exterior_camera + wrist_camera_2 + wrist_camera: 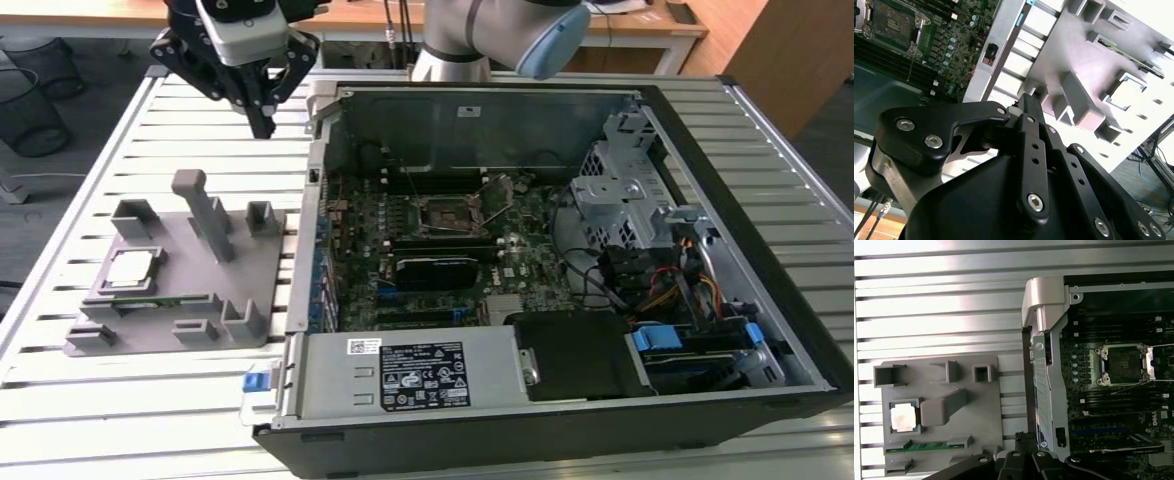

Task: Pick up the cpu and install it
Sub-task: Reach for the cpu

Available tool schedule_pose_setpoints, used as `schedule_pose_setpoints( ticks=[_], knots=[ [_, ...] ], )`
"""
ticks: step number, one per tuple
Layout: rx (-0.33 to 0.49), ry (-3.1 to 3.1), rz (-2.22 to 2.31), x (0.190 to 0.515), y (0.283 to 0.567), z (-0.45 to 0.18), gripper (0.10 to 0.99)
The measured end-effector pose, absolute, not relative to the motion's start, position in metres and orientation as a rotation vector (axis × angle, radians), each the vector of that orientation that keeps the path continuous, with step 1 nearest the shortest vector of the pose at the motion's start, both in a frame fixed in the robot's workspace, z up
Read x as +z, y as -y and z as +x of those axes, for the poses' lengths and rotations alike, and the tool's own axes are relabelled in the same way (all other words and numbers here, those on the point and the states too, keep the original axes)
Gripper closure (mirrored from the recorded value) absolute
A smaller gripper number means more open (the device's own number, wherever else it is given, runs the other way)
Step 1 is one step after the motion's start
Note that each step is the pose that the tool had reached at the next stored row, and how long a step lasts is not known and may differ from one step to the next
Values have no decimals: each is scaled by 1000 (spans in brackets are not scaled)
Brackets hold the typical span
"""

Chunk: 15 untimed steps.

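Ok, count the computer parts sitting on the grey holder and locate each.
2. The cpu lies flat in a square pocket of the grey holder; the green memory stick lies in a slot beside it. The posts may hide more.

The exterior view's top edge cuts off the arm (461, 40); in the second wrist view the gripper (1029, 102) hides part of the holder (1074, 50).
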<state>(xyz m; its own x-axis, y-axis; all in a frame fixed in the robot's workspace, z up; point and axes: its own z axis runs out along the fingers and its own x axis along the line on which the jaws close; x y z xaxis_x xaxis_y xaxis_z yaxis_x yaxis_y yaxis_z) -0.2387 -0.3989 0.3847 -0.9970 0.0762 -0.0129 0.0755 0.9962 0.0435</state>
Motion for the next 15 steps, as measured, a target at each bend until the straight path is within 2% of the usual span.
schedule_pose_setpoints(
  ticks=[15],
  knots=[
    [67,-3124,119,384,399,-250,980]
  ],
)
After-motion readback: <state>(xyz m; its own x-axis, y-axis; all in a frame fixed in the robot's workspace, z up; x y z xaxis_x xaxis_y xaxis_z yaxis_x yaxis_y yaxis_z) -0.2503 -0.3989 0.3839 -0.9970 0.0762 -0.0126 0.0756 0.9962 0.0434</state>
